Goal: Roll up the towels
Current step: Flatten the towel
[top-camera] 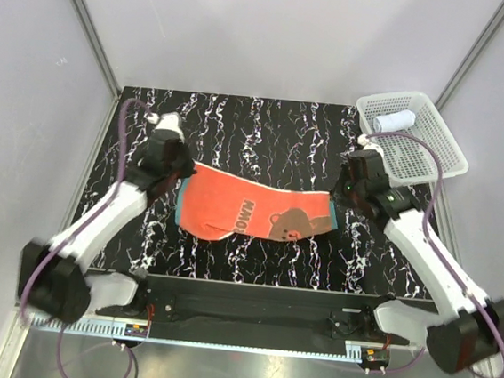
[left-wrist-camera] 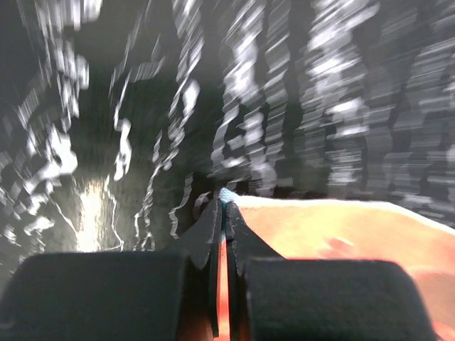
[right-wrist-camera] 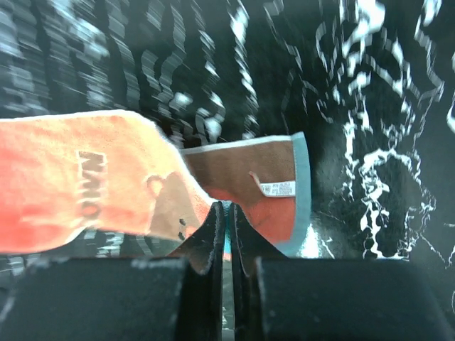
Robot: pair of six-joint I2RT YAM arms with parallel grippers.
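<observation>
The orange-red towel [top-camera: 248, 212] with teal edging and a brown bear print hangs stretched between both arms over the black marbled table [top-camera: 267, 128]. My left gripper [top-camera: 184, 175] is shut on its left edge; in the left wrist view the teal hem shows between the left gripper [left-wrist-camera: 225, 207] tips, the orange towel [left-wrist-camera: 334, 234] spreading right. My right gripper [top-camera: 335, 200] is shut on the right corner; the right gripper [right-wrist-camera: 227, 212] pinches the teal edge, with the brown side and a white label of the towel [right-wrist-camera: 249, 174] beyond. The white towel [top-camera: 394, 123] lies rolled in the basket.
A white plastic mesh basket [top-camera: 434, 153] stands at the back right corner of the table. Grey walls with metal frame bars enclose the table on three sides. A black rail with both arm bases runs along the near edge.
</observation>
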